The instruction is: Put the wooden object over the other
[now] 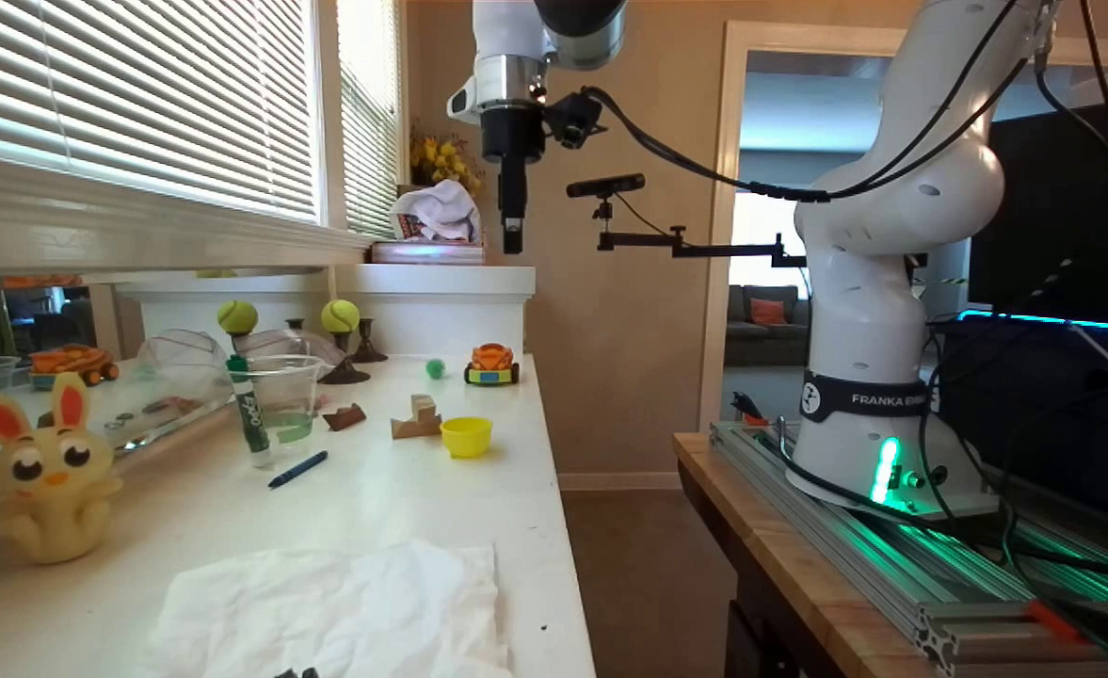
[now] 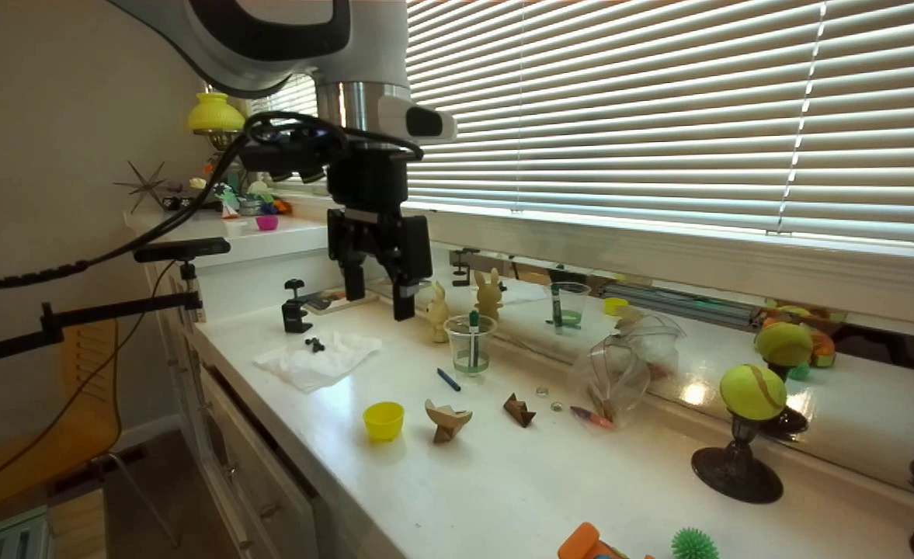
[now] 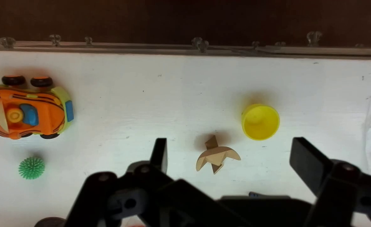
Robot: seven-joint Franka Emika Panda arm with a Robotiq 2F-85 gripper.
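aloft, tool (image 2: 380,298) with jaws wide apart, wooden object (image 3: 217,156) crosswise atop brown block (image 3: 211,142)

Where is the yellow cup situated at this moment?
In the wrist view, the yellow cup stands right of centre, up and to the right of its nearest neighbour, the tan wooden shape.

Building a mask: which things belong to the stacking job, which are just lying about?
Job: gripper, pale wooden crescent, tan-brown wooden block under it.
Lying about: yellow cup, green spiky ball, orange toy car, rabbit figure; probably dark wooden piece.
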